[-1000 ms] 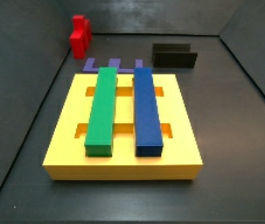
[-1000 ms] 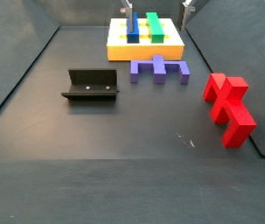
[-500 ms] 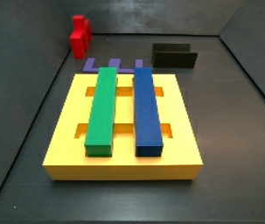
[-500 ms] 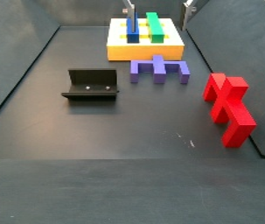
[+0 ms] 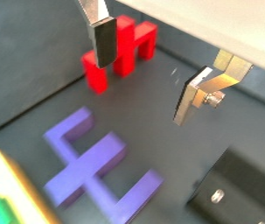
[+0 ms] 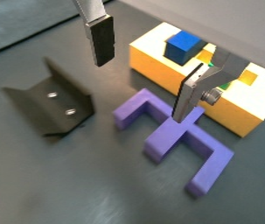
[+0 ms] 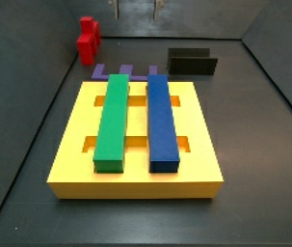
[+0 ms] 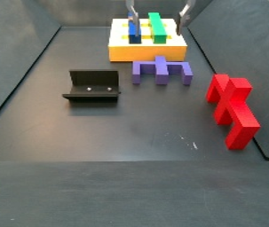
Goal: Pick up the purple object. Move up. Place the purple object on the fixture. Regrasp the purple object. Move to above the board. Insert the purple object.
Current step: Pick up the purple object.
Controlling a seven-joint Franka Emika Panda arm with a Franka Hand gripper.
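Nothing was done yet: my gripper (image 6: 144, 66) hung high with its plates spread wide and empty, the purple object (image 6: 176, 137) lay untouched on the floor beneath it, between the fixture (image 6: 49, 101) and the board (image 6: 202, 74).

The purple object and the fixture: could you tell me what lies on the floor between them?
Nothing: in a side view, only bare dark floor separates the purple object from the fixture. A wrist view shows the same gap, with the open hand above it, holding nothing.

Gripper (image 6: 146, 70) — flat silver finger plates, dark pads, screwed brackets
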